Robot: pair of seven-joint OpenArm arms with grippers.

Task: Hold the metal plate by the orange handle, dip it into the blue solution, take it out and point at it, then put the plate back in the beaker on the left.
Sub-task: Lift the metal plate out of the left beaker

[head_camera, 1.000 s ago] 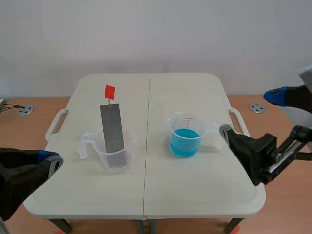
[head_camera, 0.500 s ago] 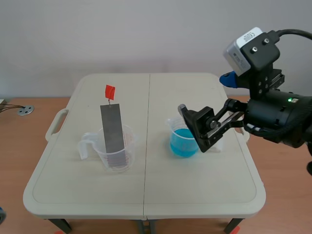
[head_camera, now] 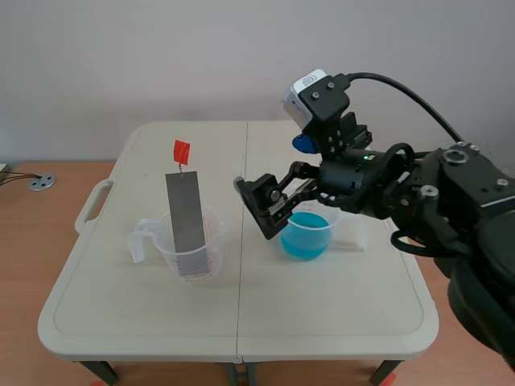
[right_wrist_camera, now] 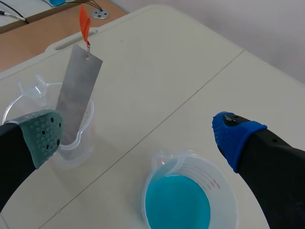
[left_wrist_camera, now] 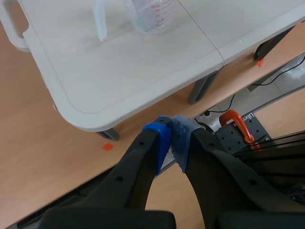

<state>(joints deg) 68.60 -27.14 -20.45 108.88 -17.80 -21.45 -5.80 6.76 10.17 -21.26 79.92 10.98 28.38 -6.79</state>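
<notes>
A grey metal plate [head_camera: 187,213] stands tilted in the clear left beaker [head_camera: 191,256], with its orange handle [head_camera: 181,150] on top. The beaker of blue solution [head_camera: 305,235] sits right of the table's middle. My right gripper [head_camera: 271,165] hangs open above and between the two beakers and holds nothing. In the right wrist view the plate [right_wrist_camera: 78,93] and its handle [right_wrist_camera: 84,21] lie ahead of the open right gripper [right_wrist_camera: 138,136], and the blue beaker [right_wrist_camera: 178,202] is below it. My left gripper [left_wrist_camera: 170,138] is shut on nothing, off the table's front edge.
The white folding table [head_camera: 322,322] has a centre seam and side handles. A metal disc [head_camera: 40,182] lies on the wooden desktop at the left. Below the table, an orange clamp [left_wrist_camera: 236,124] and cables show in the left wrist view.
My right arm has come down a little and swung left, from the table's right edge to over the blue beaker, its gripper still open. My left arm has dropped out of the scene view.
</notes>
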